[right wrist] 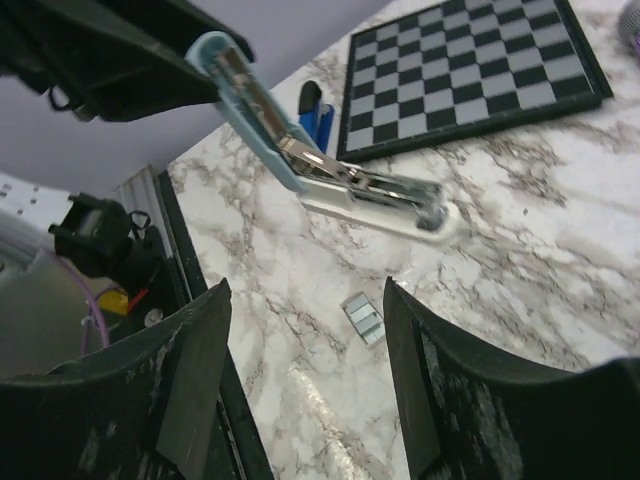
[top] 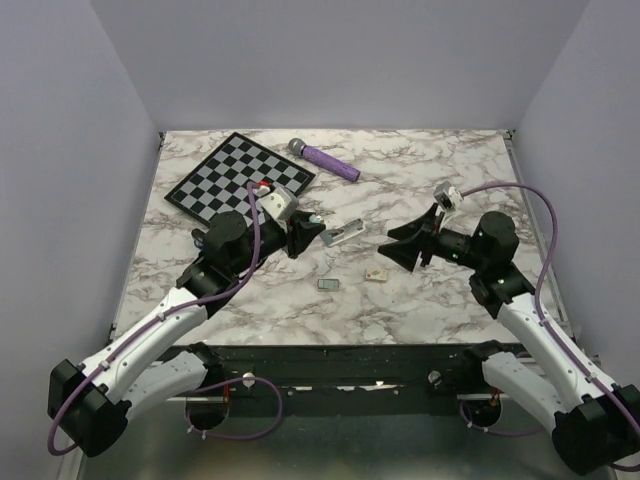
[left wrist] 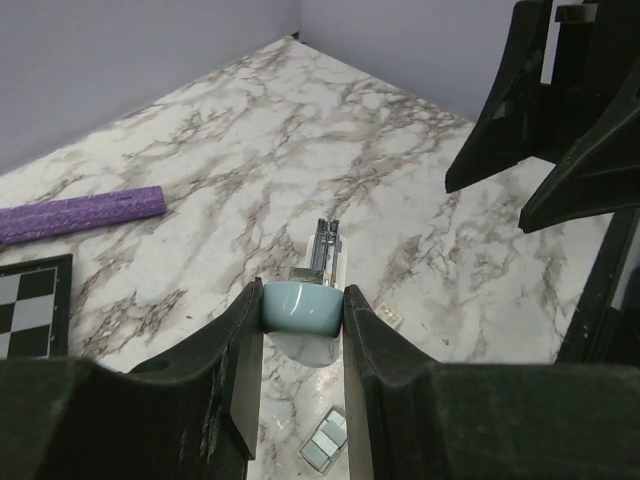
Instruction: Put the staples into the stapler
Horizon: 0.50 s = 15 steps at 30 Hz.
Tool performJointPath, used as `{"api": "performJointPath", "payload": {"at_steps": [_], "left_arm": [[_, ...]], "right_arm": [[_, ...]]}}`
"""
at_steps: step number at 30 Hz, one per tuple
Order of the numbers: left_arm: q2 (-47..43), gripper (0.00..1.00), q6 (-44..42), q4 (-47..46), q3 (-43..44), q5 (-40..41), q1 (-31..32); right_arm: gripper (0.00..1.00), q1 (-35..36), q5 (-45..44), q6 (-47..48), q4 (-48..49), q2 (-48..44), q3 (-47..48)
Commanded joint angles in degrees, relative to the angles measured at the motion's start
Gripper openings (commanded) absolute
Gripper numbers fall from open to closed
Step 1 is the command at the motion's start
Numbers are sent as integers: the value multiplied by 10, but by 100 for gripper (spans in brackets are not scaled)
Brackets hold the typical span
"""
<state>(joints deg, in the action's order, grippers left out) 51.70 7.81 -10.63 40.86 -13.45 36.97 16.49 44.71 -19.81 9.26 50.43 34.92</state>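
While the left tool (left wrist: pixel 303 308) clamps the stapler (right wrist: pixel 370 195) by its raised lid at centre frame, base off the table (top: pixel 450 170), the right tool (right wrist: pixel 305 300) hangs released, empty; a clumsy pinch could crumble the nearby staples (right wrist: pixel 362 318).

Left claw (top: pixel 310 232) at stapler (top: pixel 343 235); right claw (top: pixel 396 251) near, opposite side.

Counted: chessboard (top: pixel 238 175) 1; purple microphone (top: pixel 325 158) 1; dark blue stapler (right wrist: pixel 320 125) 1; pale-blue stapler (right wrist: pixel 250 100) 1; staple block (top: pixel 328 284) 1; beige chip (top: pixel 378 274) 1.
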Motion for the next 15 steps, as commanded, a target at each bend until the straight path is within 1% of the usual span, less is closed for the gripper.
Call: {"api": "performJointPath", "payload": {"at_steps": [1, 3, 4, 6, 9, 10, 11, 13, 15], "left_arm": [[21, 0, -27, 10, 43, -139, 1], [32, 0, -32, 17, 56, -173, 1], [36, 0, -35, 19, 62, -204, 1], [44, 0, -39, 22, 69, -228, 1], [45, 0, -46, 25, 74, -275, 0], [45, 0, -49, 28, 76, -285, 0], [45, 0, -53, 32, 77, -306, 1], [45, 0, -62, 46, 83, -322, 2], [46, 0, -70, 56, 91, -339, 2]], "right_arm": [[70, 36, 70, 98, 60, -24, -13], [70, 65, 78, 149, 47, -24, -9], [70, 76, 81, 165, 41, -24, -6], [69, 103, 84, 193, 26, -21, 1], [63, 123, 82, 240, 3, -11, 12], [59, 126, 77, 245, -1, -10, 16], [57, 131, 73, 250, -11, -4, 18], [53, 137, 74, 268, -24, 0, 30], [51, 147, 74, 278, -35, 10, 38]]}}
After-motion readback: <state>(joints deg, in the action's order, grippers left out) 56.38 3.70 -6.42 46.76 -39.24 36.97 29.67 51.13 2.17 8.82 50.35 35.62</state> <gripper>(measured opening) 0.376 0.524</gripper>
